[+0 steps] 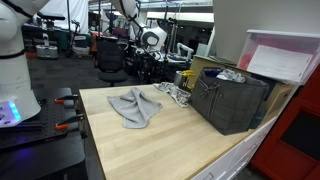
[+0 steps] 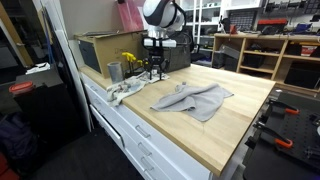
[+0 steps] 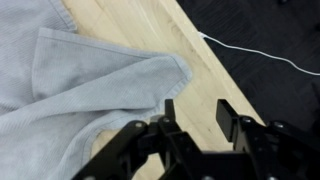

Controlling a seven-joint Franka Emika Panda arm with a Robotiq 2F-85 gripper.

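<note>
A crumpled grey cloth (image 1: 135,105) lies on the light wooden table (image 1: 170,145). It also shows in the other exterior view (image 2: 195,98) and fills the left of the wrist view (image 3: 70,90). My gripper (image 3: 198,115) is open and empty. It hangs over bare wood just past the cloth's corner, close to the table edge. In both exterior views the gripper (image 2: 155,74) (image 1: 150,68) points down above the table end, beside the cloth, not touching it.
A dark grey bag (image 1: 230,100) stands on the table, with a metal cup (image 2: 115,71) and a white rag (image 2: 125,90) near it. A cardboard box (image 2: 100,50) stands behind. A white cable (image 3: 260,55) lies on the dark floor past the table edge.
</note>
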